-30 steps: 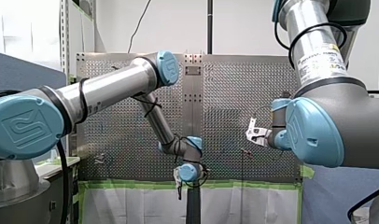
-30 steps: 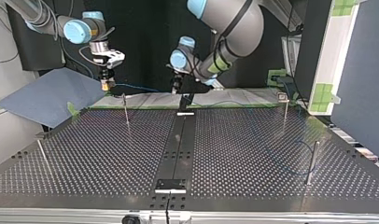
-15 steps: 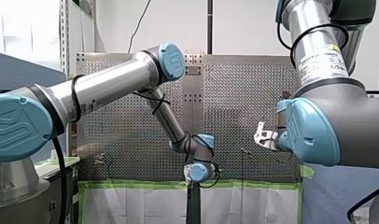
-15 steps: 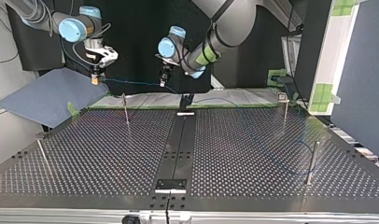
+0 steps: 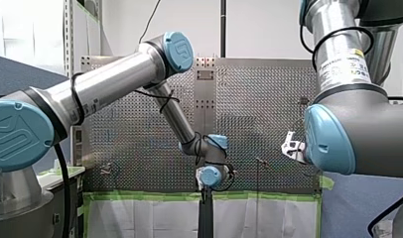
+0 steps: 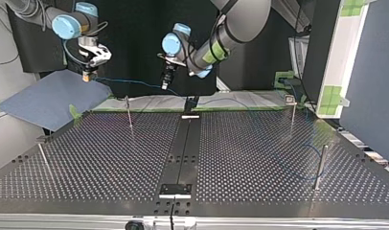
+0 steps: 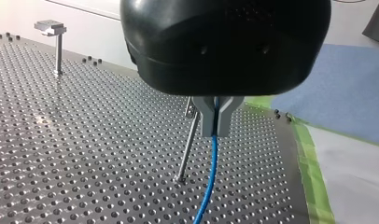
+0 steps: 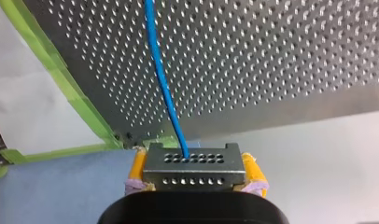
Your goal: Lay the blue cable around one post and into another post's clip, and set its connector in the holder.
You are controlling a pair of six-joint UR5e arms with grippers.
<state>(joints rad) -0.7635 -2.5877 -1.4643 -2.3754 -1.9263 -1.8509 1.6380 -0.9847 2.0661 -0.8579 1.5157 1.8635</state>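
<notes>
Connector (image 8: 193, 168), at the top view's left, sits clamped between my right arm's yellow-padded jaws; blue cable (image 6: 130, 82) runs rightward through the air to my left arm's jaws, closed on it above the tabletop (image 6: 259, 143), near a post (image 7: 187, 144).

A thin blue cable (image 8: 162, 88) stretches in mid-air above the perforated metal surface (image 6: 231, 158), ending in a grey, hole-dotted block connector (image 8: 193, 169); slender metal posts (image 6: 129, 115) rise from that surface.
</notes>
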